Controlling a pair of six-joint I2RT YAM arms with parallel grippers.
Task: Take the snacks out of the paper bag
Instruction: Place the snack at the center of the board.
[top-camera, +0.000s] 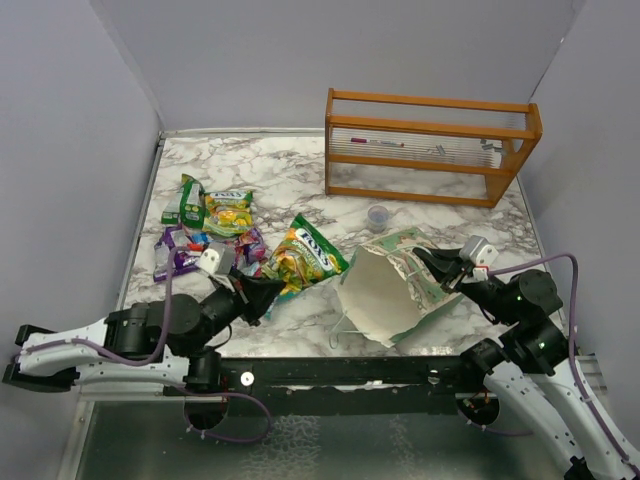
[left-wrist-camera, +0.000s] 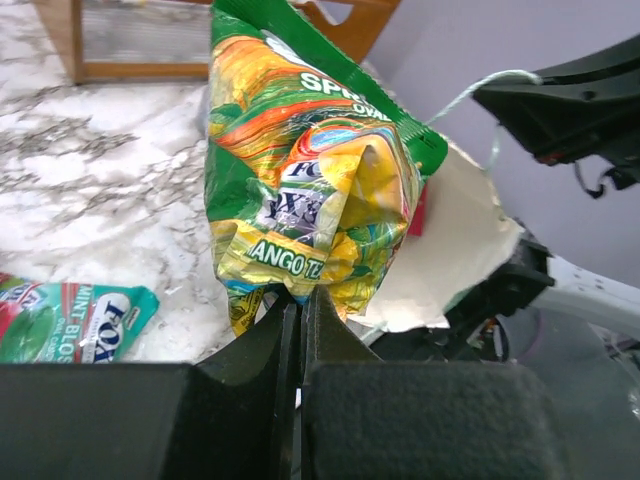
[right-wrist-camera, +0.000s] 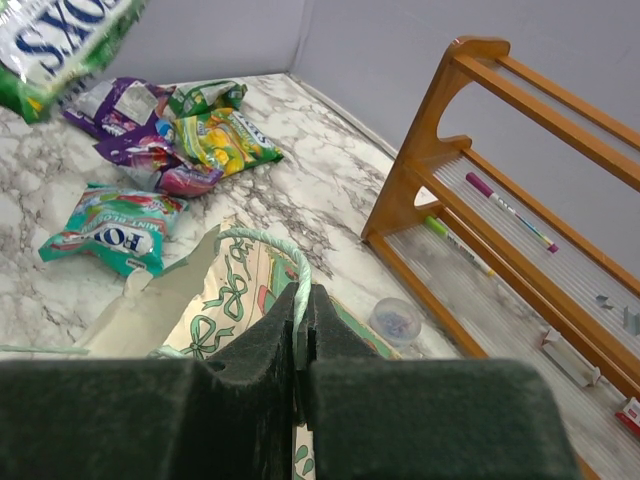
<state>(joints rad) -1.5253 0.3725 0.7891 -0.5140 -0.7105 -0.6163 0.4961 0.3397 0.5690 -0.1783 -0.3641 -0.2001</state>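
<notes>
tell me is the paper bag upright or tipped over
Tipped: the paper bag lies on its side on the table, open mouth facing left, cream inside showing.

The paper bag (top-camera: 395, 290) is lying on its side toward 4 o'clock on the surface. Its cream mouth is gaping toward 9 o'clock and its mint, ribbon-printed outside is facing up. A white string handle (top-camera: 343, 330) is trailing off at 7 o'clock. The right end effector (top-camera: 430, 262) is pinching its other string handle. Just off the mouth at 9 o'clock, the left end effector (top-camera: 268, 292) is clamping one crumpled end of a green-and-yellow packet (top-camera: 305, 257). Over at 9 o'clock on the surface, the rest are sitting in a loose overlapping heap: a green packet (top-camera: 191, 200), a yellow-green packet (top-camera: 228, 212), two purple packets (top-camera: 178, 250) and a teal mint packet (right-wrist-camera: 115, 228).
</notes>
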